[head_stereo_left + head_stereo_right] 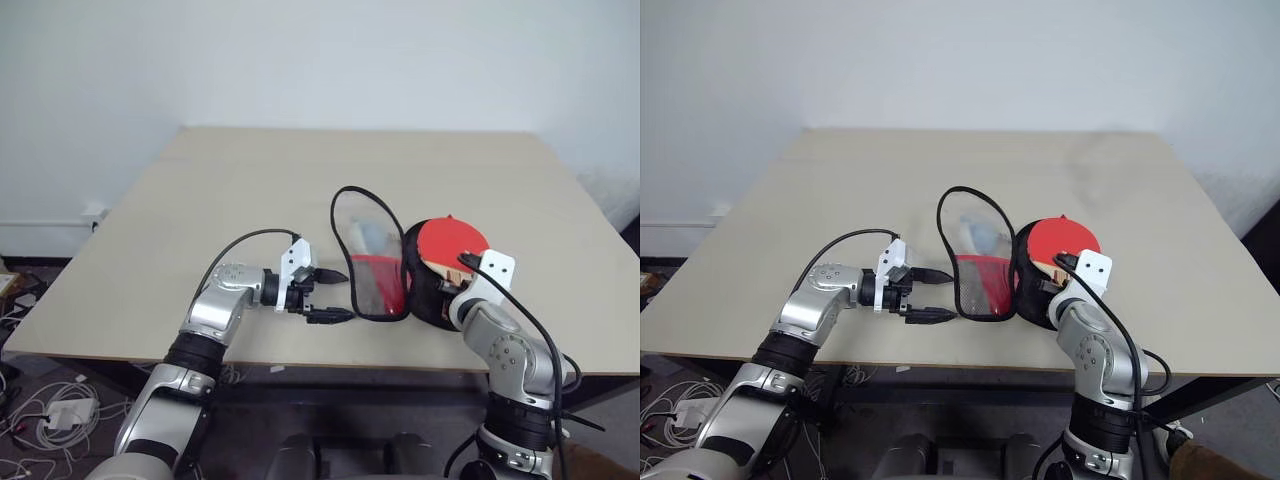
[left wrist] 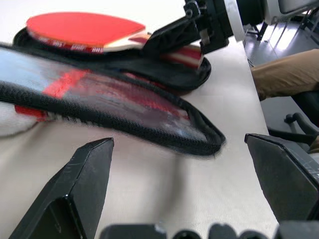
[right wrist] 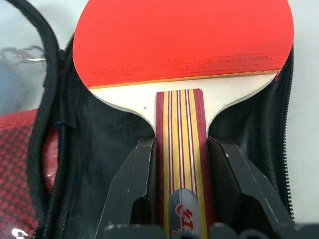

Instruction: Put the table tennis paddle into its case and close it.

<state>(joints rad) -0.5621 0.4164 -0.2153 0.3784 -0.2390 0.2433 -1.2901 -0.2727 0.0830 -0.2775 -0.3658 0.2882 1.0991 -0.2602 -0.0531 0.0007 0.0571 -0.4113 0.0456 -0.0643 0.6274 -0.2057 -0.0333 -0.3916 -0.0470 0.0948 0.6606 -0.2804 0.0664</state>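
Table tennis paddle [image 3: 184,40] — handle pinched by right gripper [image 3: 182,169], lying on the unzipped case [image 1: 385,265]. Left gripper [image 1: 335,296] — spread wide, beside the case's raised flap.

On the table [image 1: 200,200] the case [image 1: 375,262] lies open near the front edge, its windowed flap [image 1: 362,250] raised at nine o'clock of its other half [image 1: 428,300]. The table tennis paddle [image 1: 452,241] lies on that half, head toward twelve o'clock and handle toward six, the handle between the fingers of the right gripper [image 3: 182,199]. The left gripper [image 1: 332,295] sits just beside the flap at its nine o'clock, apart from it.
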